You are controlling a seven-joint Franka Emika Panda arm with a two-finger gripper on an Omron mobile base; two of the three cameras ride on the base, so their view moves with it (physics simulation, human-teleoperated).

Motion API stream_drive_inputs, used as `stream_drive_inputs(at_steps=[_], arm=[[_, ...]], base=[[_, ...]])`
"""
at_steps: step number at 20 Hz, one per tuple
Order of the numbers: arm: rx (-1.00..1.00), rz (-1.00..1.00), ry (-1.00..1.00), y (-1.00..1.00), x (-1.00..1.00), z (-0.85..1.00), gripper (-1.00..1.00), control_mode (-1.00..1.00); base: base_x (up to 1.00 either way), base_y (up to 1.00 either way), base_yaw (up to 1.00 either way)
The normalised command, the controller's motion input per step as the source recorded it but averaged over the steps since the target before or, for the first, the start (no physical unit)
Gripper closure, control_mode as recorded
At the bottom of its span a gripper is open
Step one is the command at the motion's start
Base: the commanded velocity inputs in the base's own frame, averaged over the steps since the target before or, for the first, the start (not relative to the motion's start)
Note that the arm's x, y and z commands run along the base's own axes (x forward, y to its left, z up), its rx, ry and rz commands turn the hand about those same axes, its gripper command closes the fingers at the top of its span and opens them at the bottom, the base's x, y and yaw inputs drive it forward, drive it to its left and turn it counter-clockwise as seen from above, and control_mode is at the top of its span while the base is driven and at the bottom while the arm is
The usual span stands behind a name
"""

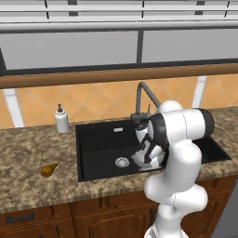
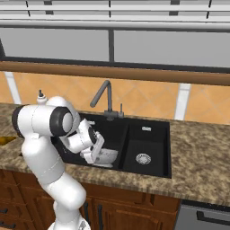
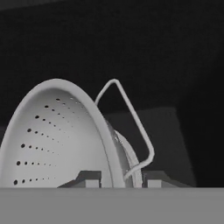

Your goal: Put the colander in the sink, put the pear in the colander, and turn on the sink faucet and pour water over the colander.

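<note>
One of three steps is nearly done: your pincer (image 3: 117, 179) stands open around the colander's rim, down in the sink's (image 1: 93, 139) wide basin. Next you must lift clear, then fetch the pear (image 1: 48, 170), well off on the counter (image 1: 28, 153).

The sink (image 1: 100, 139) is set into the counter (image 1: 28, 153), with its wide basin on the left and its narrow basin on the right. The sink faucet (image 1: 142, 95) rises from behind the sink, near the divide between the basins. The soap bottle (image 1: 61, 119) stands on the counter just beside the sink's back left corner. The pear (image 1: 48, 170) lies on the counter left of the sink, near the front edge. The colander (image 2: 107, 156) sits in the wide basin, toward its front right, and the gripper (image 3: 118, 181) straddles its rim.
</note>
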Motion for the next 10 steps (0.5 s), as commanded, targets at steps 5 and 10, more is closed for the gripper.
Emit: stream_drive_inputs(at_steps=[5,10], arm=[[0.0,-0.15,-0.21,0.28,0.05,-0.5,1.0,-1.0],[0.0,-0.15,-0.22,0.34,0.15,-0.43,1.0,-1.0]], base=[[0.0,0.0,0.0],[0.0,0.0,0.0]])
